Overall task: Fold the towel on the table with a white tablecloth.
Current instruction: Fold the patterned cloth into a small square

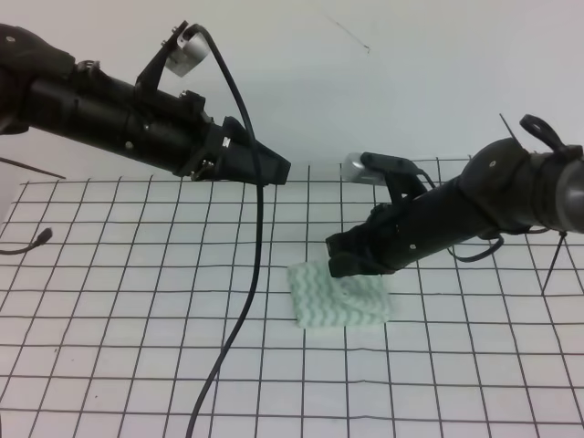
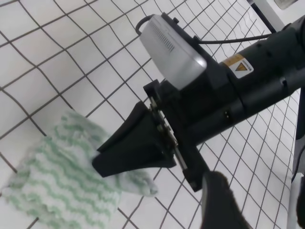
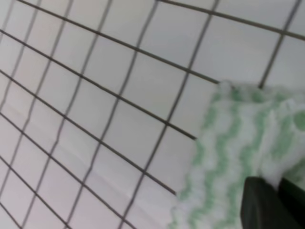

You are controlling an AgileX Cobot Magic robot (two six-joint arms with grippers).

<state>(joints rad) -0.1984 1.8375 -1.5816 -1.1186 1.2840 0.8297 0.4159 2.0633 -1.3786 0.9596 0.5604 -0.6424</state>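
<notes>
Towel (image 1: 339, 306): lying folded on the counter (image 1: 109, 274), right gripper (image 1: 339, 257) pressing closed-jawed over its far edge, left gripper (image 1: 274, 170) idling open above; withdrawing risks dragging the fold open.

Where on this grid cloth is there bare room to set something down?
Bare grid lies along the front edge of the tablecloth below the towel, and across the left half, apart from the hanging black cable. Around the towel is crowded: the right claw sits over it. The left claw hangs above the far rows.
</notes>
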